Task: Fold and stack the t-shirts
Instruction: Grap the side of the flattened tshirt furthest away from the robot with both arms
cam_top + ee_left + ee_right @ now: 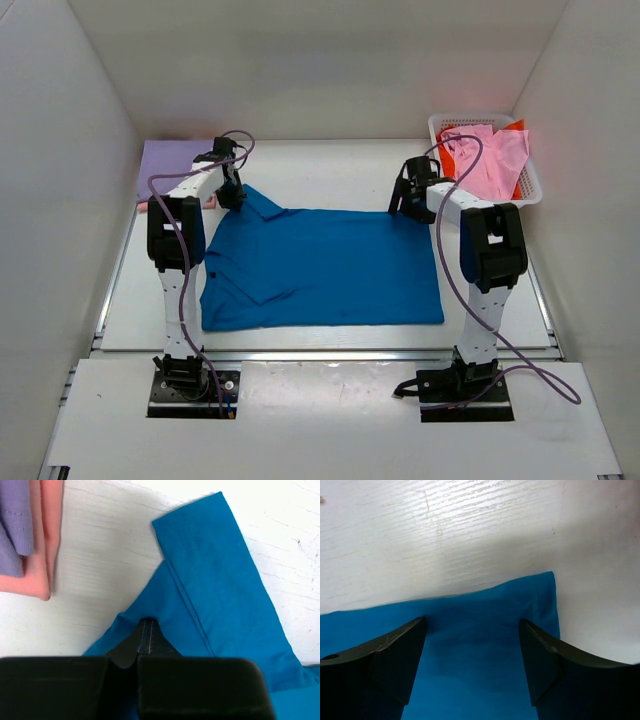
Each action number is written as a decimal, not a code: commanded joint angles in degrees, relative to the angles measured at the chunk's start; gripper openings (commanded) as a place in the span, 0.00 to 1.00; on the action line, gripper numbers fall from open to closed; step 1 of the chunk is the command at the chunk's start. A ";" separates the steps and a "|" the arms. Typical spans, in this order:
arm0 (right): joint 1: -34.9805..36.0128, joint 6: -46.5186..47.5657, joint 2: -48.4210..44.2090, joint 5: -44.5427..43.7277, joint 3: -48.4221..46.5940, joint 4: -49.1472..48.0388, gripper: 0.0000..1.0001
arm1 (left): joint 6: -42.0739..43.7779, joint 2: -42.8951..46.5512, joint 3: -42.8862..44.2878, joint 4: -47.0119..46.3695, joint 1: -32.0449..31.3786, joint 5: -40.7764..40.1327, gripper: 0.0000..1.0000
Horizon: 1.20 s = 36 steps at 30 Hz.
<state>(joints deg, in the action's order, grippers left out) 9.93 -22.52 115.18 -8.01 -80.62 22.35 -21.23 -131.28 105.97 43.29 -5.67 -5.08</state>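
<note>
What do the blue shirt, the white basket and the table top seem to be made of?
Blue shirt: soft matte cloth, likely cotton; it shows stitched hems and lies limp. Basket: white plastic, judging by its moulded mesh walls. Table top: probably white-painted wood; faint grain lines show.

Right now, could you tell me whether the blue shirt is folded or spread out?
Mostly spread: the blue shirt lies flat across the table, one sleeve out by the left gripper; no finished fold shows.
</note>
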 commanded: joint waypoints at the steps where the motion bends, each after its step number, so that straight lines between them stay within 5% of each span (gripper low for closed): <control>1: -0.27 -1.65 1.19 -2.27 -3.48 -0.02 0.71 | 0.75 0.76 -1.56 -0.22 0.13 0.69 0.00; 5: -0.61 -2.00 1.63 -2.62 -4.28 -0.46 0.63 | 1.20 0.94 -1.91 -0.40 -0.13 1.47 0.00; 17: -0.71 -2.88 2.50 -3.32 -6.29 -0.30 0.59 | 1.90 1.47 -2.26 -0.40 -0.04 2.18 0.00; 22: -0.88 -2.17 5.23 -3.59 -8.93 0.77 0.39 | 1.72 2.52 -4.19 -1.45 0.22 2.88 0.00; 33: -0.62 -2.35 6.73 -1.84 -9.38 4.28 0.42 | 1.55 3.31 -4.81 -1.28 0.75 3.32 0.00; 36: -0.88 -2.61 7.08 -0.96 -9.29 4.81 0.25 | 1.55 3.23 -4.81 -1.45 0.84 3.41 0.00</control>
<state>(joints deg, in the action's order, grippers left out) 9.56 -24.12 121.69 -9.50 -89.17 25.39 -19.94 -129.75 102.89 40.18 -5.06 -2.90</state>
